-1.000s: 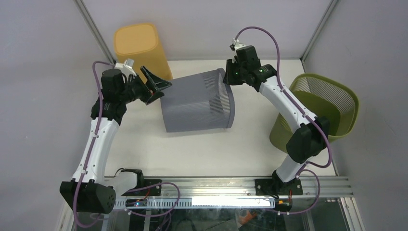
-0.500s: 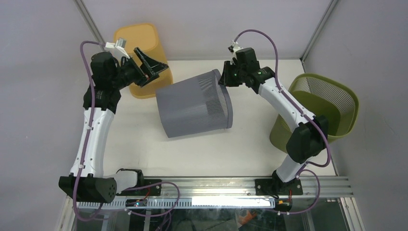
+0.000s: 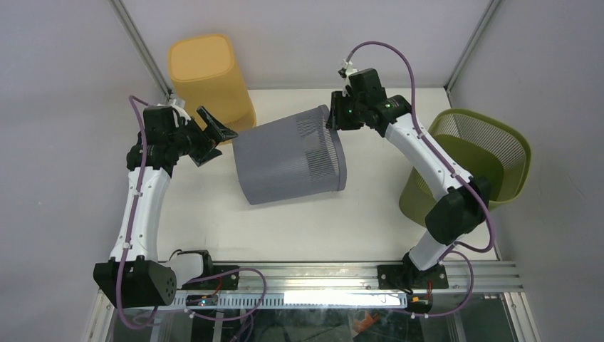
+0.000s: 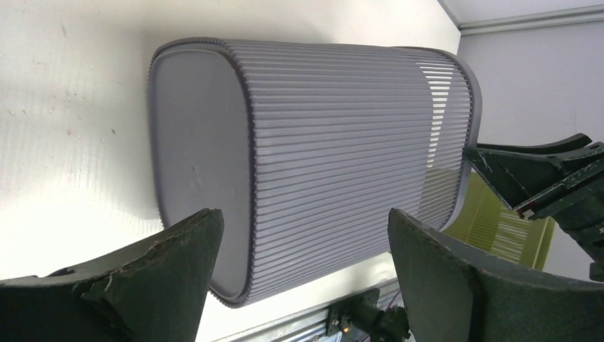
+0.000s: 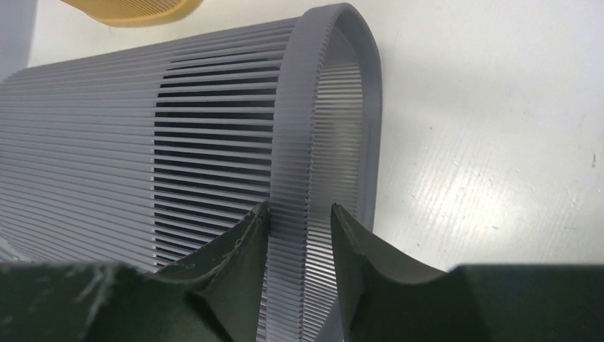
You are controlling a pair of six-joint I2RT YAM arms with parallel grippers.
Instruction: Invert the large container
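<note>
On a white table (image 3: 214, 221), a large grey container (image 3: 288, 157) is lying on its side, its rim end perhaps slightly raised. The right gripper (image 3: 333, 117) is loosely astride that rim. The left gripper (image 3: 217, 142) is gaping wide beside the base, holding nothing.

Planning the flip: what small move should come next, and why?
Probably bring the left gripper forward onto the base to raise it: the gray bin lies on its side, the right gripper is loosely astride its rim, and the left is open, short of it.
</note>
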